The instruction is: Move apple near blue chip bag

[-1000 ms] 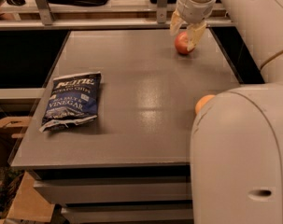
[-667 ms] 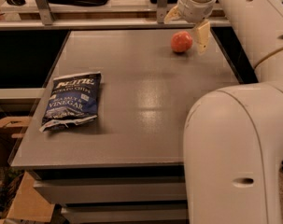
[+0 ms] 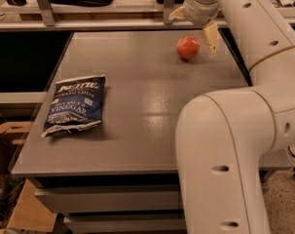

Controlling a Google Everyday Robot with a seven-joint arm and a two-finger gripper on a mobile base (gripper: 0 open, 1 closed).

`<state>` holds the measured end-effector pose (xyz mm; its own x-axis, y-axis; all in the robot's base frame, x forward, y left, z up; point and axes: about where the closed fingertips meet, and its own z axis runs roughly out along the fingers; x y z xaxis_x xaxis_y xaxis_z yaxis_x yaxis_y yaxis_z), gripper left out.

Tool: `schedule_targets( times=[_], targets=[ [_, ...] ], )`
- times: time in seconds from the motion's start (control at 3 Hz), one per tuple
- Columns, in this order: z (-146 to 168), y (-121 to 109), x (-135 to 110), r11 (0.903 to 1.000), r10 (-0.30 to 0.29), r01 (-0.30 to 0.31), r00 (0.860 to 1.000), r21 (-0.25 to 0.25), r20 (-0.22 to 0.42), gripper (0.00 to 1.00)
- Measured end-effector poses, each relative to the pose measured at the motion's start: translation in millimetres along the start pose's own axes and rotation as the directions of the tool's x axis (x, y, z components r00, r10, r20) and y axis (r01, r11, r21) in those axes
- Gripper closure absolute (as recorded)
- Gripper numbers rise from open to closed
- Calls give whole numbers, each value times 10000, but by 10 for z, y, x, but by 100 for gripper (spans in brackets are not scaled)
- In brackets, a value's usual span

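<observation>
Apple [image 3: 188,47] and blue chip bag [image 3: 75,105] share a grey surface [image 3: 142,91]. White arm [image 3: 225,150] crosses its right side. The bag lies flat, well apart from the jaws, to their left and nearer the camera. Gripper [image 3: 193,26] hangs over the far right corner, jaws spread, empty. The apple sits just before them, beside one finger.

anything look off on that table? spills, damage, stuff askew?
Nothing stands out. The apple sits whole at the far right of the table, with the gripper open just above it. The blue chip bag lies flat near the left edge, crinkled and slightly angled, with no spill visible.
</observation>
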<state>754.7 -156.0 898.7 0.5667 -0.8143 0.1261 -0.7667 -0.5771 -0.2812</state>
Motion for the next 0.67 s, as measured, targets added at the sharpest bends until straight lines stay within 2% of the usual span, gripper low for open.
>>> schedule_targets(
  times=[0.33, 0.67],
  targets=[
    [131, -51, 13, 9999, -17, 17, 10000, -103, 14, 17],
    [231, -42, 44, 9998, 49, -48, 10000, -185, 62, 41]
  ],
)
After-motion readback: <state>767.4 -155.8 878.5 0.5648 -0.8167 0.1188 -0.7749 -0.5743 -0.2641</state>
